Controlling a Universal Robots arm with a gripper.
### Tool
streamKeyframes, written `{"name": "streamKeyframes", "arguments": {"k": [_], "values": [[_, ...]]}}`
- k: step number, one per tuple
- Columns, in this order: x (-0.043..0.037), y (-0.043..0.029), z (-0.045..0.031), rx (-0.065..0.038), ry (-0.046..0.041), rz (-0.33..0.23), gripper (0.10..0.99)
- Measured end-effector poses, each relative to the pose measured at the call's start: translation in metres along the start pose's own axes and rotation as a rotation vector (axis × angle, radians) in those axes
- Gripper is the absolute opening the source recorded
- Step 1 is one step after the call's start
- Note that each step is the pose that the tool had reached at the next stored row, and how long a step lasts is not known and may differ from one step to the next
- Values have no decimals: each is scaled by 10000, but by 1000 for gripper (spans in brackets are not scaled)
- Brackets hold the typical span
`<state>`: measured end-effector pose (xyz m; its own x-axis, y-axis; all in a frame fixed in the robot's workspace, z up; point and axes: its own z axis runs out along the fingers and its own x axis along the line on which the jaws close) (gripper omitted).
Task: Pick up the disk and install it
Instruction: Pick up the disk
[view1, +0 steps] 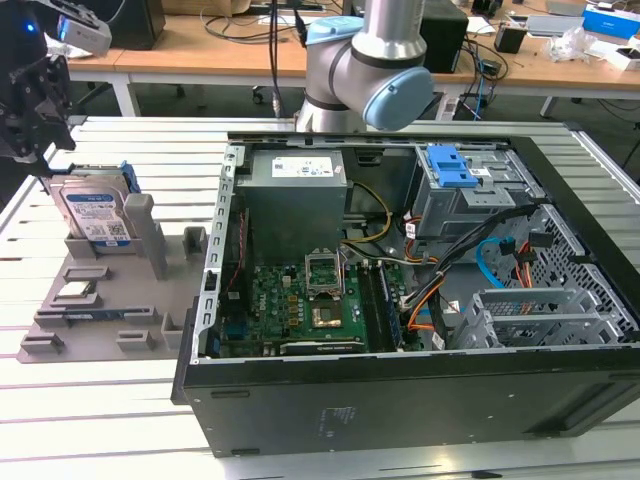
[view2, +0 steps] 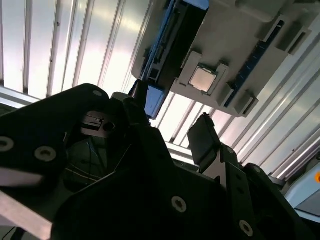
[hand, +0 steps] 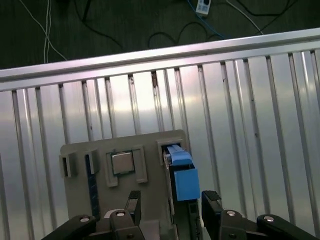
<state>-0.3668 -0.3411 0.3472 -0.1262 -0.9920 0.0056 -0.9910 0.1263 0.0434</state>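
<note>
**Pickup not begun, install still ahead**

Poised at the upper left of the exterior view: the gripper (view1: 38, 140), spread wide and holding nothing, just above the disk (view1: 97, 212). Upright there in the grey holder (view1: 100, 320), well apart from the open computer case (view1: 400, 400) at centre and right. In the first wrist view, fingers (hand: 210, 200) either side of its blue edge. By this showing, nothing done yet; grasp, lift and fitting all remain.

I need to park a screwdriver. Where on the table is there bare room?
In the exterior view, bare table slats lie between the grey fixture and the near edge, left of the computer case. The case is crowded; the gripper hangs over the disk.
</note>
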Motion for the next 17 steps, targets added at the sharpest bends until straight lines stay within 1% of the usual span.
{"name": "streamKeyframes", "arguments": {"k": [3,4,7,9,11,12,16,17], "values": [[-60,6,77,1,2,-38,600],[-63,5,105,0,3,-60,600],[-73,4,159,0,7,-130,600],[-88,4,219,4,29,-445,600],[-98,4,249,5,40,-620,600],[-121,5,288,5,46,-722,600],[-137,1,390,6,47,-753,600],[-138,1,405,6,47,-766,600]]}}
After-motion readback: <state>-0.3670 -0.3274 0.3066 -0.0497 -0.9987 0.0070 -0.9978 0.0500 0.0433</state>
